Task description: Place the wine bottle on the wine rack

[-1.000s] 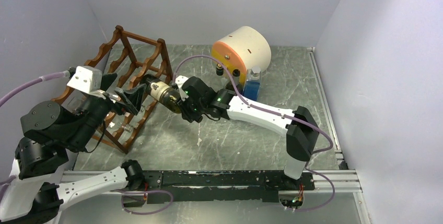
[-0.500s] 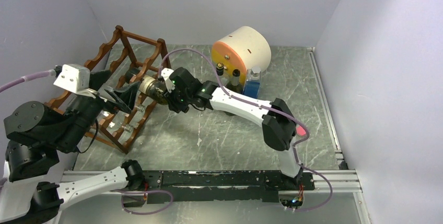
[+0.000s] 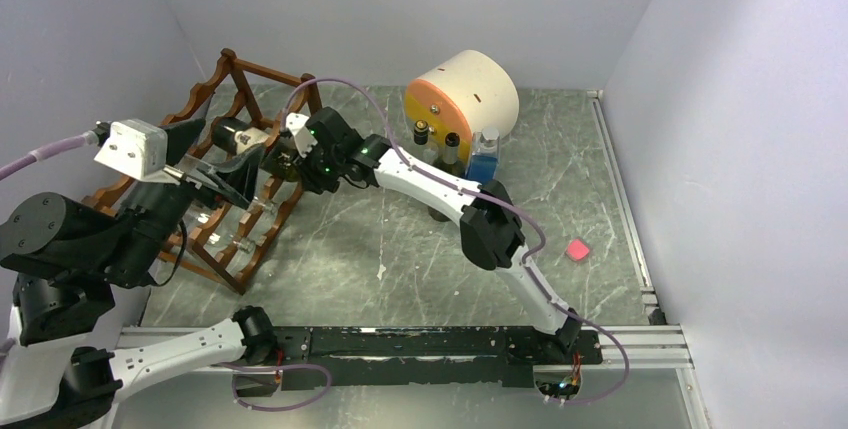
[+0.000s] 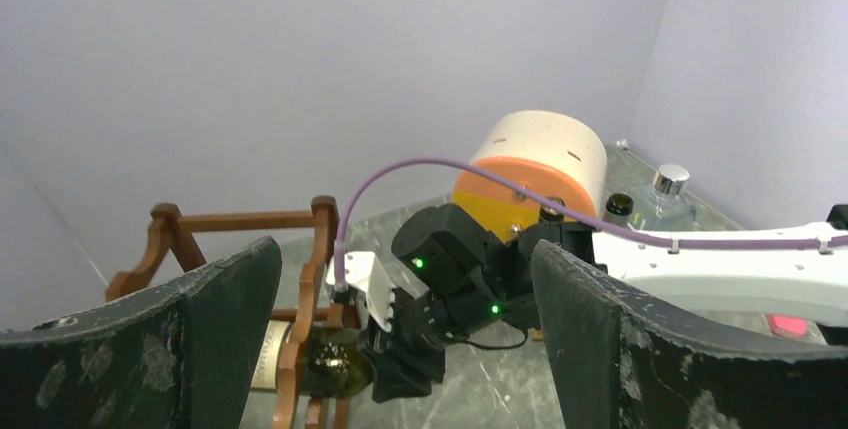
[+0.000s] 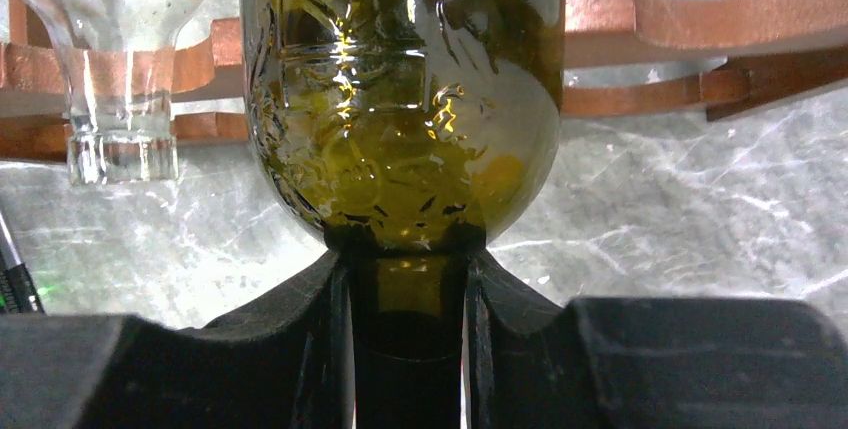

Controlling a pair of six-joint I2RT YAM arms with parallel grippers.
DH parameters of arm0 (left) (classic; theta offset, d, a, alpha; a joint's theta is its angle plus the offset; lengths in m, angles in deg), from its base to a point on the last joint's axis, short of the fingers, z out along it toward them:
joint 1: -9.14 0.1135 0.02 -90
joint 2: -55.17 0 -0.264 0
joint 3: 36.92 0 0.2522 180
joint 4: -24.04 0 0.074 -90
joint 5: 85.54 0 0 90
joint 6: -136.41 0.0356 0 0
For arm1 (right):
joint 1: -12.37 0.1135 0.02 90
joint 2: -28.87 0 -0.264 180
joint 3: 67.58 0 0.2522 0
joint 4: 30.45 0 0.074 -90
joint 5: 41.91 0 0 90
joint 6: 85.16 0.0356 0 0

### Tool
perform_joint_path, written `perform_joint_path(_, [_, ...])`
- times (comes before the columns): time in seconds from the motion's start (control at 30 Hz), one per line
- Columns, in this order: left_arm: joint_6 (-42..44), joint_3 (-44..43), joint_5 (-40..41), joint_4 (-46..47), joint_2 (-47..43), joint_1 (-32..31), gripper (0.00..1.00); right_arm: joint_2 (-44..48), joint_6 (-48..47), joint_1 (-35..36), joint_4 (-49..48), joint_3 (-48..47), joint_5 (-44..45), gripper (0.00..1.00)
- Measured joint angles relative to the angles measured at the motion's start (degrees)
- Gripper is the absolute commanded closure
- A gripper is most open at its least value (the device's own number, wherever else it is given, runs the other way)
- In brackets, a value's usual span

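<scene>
At wine rack (image 3: pixel 268 73), outstretched right end effector (image 5: pixel 405 289) grips wine bottle (image 5: pixel 400 99).

Grey marbled table (image 3: pixel 400 249): wine rack (image 3: pixel 268 73) just ahead of right fingers (image 5: pixel 250 369); cream drum (image 3: pixel 470 89), standing bottles (image 3: pixel 485 164), pink block (image 3: pixel 577 249) well apart from them.

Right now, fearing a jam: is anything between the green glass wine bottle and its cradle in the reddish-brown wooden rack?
Nothing visible does. The green wine bottle, neck in the right gripper, crosses the rails of the wooden rack; a clear glass bottle lies beside it, and the open left gripper hangs aside.
</scene>
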Motion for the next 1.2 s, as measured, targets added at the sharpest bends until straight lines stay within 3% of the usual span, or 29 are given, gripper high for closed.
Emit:
perform_joint_path(0.2, [4.3, 0.4, 0.0, 4.9, 0.7, 0.0, 0.02, -3.0, -2.8, 0.0, 3.7, -6.1, 0.0, 0.95])
perform_joint_path(0.43, [6.0, 2.6, 0.7, 8.3, 2.6, 0.0, 0.0, -3.4, -2.9, 0.1, 1.9, -5.9, 0.8, 0.95])
perform_joint_path(0.73, [5.6, 3.9, 2.9, 11.3, 5.6, 0.0, 0.01, -3.4, 0.3, 0.3, -8.0, -1.4, 0.4, 0.84])
perform_joint_path(1.2, [3.0, 4.2, 9.3, 16.6, 11.4, 0.0, 0.01, 1.0, 6.0, -1.0, -23.3, 12.2, -4.2, 0.82])
